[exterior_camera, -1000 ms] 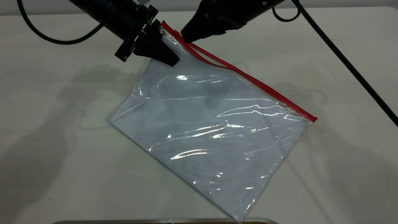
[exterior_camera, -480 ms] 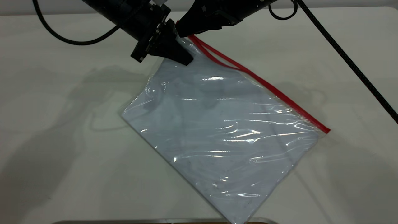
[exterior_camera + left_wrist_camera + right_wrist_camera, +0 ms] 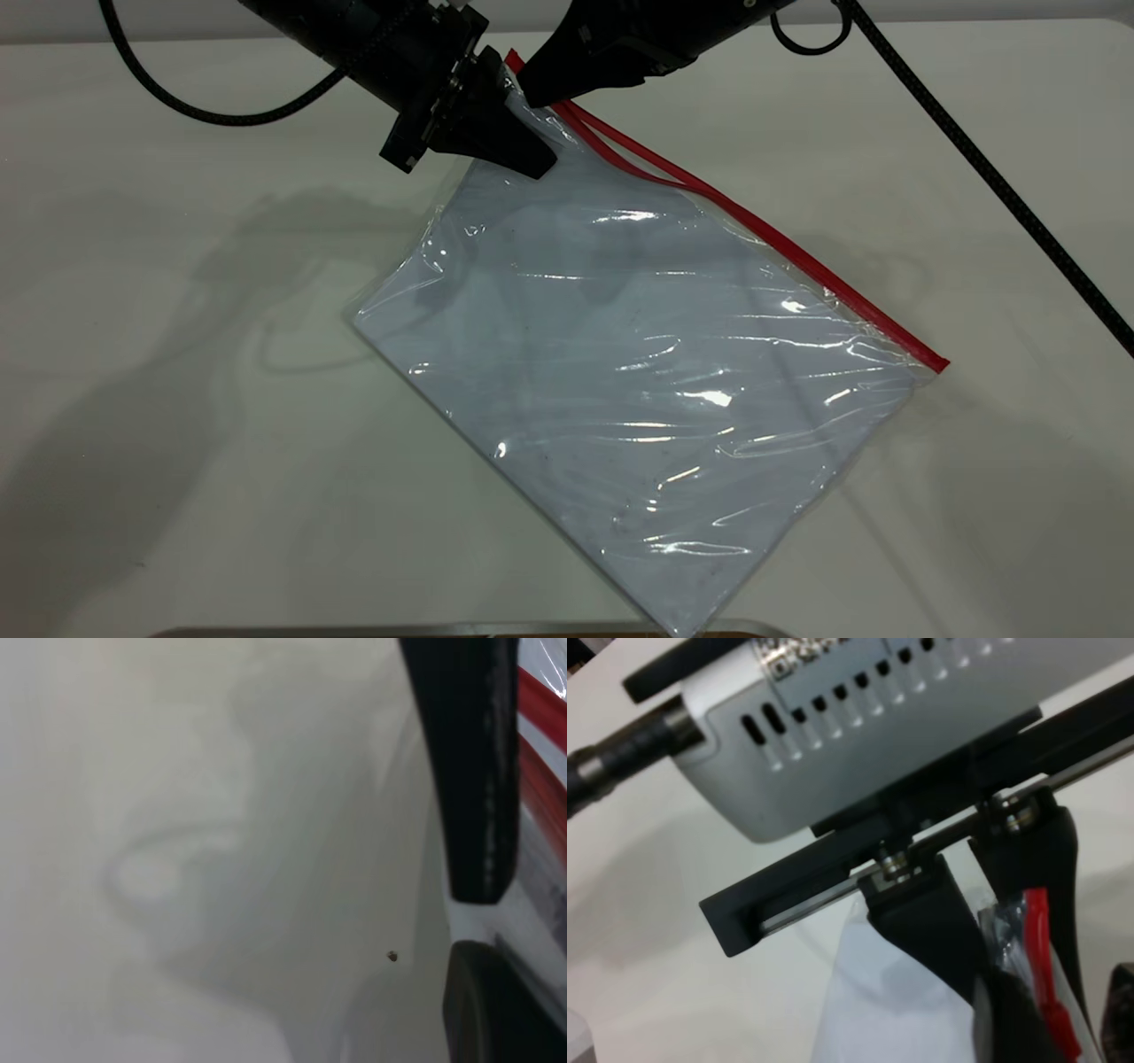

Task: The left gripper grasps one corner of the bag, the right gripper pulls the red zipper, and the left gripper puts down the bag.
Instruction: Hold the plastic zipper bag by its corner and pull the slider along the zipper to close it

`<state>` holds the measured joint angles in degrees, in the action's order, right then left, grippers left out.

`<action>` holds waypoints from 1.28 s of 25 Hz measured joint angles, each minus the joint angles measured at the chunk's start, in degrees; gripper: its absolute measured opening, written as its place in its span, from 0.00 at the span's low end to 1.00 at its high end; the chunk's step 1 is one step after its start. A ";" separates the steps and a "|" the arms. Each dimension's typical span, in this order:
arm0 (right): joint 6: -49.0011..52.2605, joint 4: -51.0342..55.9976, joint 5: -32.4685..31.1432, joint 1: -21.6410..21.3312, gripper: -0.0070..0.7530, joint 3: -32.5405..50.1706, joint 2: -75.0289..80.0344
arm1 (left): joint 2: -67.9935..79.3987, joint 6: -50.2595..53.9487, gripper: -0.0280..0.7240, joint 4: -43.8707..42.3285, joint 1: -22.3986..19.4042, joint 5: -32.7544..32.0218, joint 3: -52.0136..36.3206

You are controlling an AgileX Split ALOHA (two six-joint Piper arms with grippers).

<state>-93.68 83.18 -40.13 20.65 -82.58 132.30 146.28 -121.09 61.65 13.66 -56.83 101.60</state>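
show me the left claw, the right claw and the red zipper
left claw [image 3: 523, 146], exterior view, at its tips clamping the bag corner
right claw [image 3: 532, 93], exterior view, at its tips on the zipper's upper end
red zipper [image 3: 797, 257], exterior view, mid-strip

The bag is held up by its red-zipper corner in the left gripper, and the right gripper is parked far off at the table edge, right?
Not quite. In the exterior view the right gripper is at the red zipper, beside the left gripper, which holds the bag by that corner.
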 joint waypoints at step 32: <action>14.84 -19.41 1.72 -1.44 0.08 -0.97 -0.15 | 0.00 6.30 0.11 4.25 -2.63 -2.21 -0.06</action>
<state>-78.84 63.77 -38.40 19.20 -83.55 132.15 146.28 -114.79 65.90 11.02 -59.04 101.54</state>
